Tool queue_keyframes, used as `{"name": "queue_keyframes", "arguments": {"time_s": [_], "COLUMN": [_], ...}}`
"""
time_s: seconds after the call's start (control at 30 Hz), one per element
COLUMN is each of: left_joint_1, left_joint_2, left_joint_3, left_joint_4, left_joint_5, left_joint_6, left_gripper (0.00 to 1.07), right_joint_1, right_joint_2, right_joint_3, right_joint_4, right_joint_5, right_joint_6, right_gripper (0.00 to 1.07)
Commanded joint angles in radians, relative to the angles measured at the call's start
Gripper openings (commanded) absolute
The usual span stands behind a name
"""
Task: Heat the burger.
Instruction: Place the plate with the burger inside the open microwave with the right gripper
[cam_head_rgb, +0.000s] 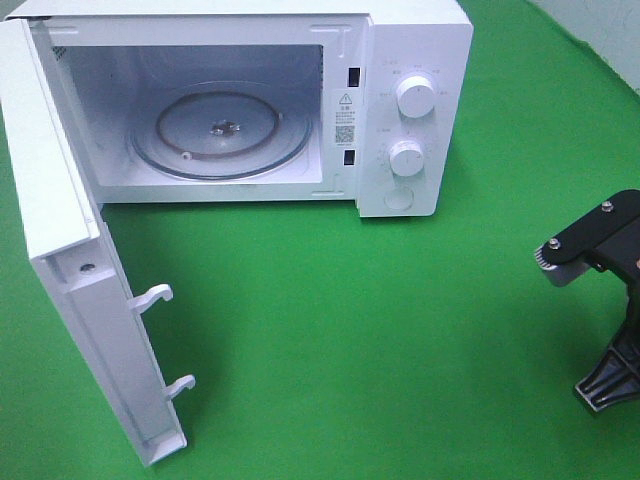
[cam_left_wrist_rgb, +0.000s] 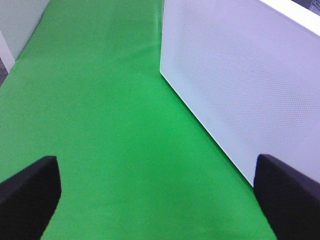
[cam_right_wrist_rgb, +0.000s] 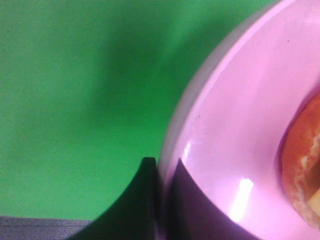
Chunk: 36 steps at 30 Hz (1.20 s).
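Matt green cloth (cam_head_rgb: 350, 320), glossy pink plate (cam_right_wrist_rgb: 235, 150), matt black left claw (cam_left_wrist_rgb: 157, 165).

Green cloth (cam_head_rgb: 400, 330) spreads everywhere (faint creases), evenly lit.

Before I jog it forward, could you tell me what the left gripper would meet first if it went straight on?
Probably only green cloth lies ahead of the left gripper, though the microwave door runs close beside one finger and might be brushed first; depth is unclear.

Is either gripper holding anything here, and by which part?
The right gripper is pinched on the rim of the pink plate carrying the burger. The left gripper is open and empty.
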<state>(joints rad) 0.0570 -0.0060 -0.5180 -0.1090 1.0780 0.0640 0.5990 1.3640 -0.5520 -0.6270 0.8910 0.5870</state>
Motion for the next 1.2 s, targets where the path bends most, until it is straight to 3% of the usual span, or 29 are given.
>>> {"name": "queue_keyframes", "arguments": {"time_s": [0.03,0.3,0.37,0.6,0.8,1.2], "left_joint_1": [-0.006,-0.006,-0.006,-0.006,-0.006,-0.006], "left_joint_2": [-0.015,-0.015,-0.015,-0.015,-0.015,-0.015], "left_joint_3": [0.003,0.003,0.003,0.003,0.003,0.003], "left_joint_4": [0.0,0.0,0.0,0.0,0.0,0.0], "left_joint_5": [-0.009,-0.009,-0.009,-0.009,-0.009,-0.009], "left_joint_6": [-0.005,-0.005,-0.005,-0.005,-0.005,-0.005], "left_gripper": [0.98,0.98,0.98,0.98,0.98,0.98], "right_joint_1": [0.033,0.148,0.213,0.288,0.426,0.609], "right_joint_2": [-0.042,-0.125,-0.139,-0.139,-0.139,-0.139], "right_joint_3": [0.018,0.043,0.043,0.043,0.043,0.043], "right_joint_4": [-0.043,-0.043,-0.043,-0.043,-0.045,-0.051], "right_joint_5": [0.059,0.09,0.137,0.16,0.16,0.158], "right_joint_6": [0.013,0.013,0.013,0.014,0.015,0.017], "right_gripper": [0.0,0.0,0.0,0.0,0.0,0.0]}}
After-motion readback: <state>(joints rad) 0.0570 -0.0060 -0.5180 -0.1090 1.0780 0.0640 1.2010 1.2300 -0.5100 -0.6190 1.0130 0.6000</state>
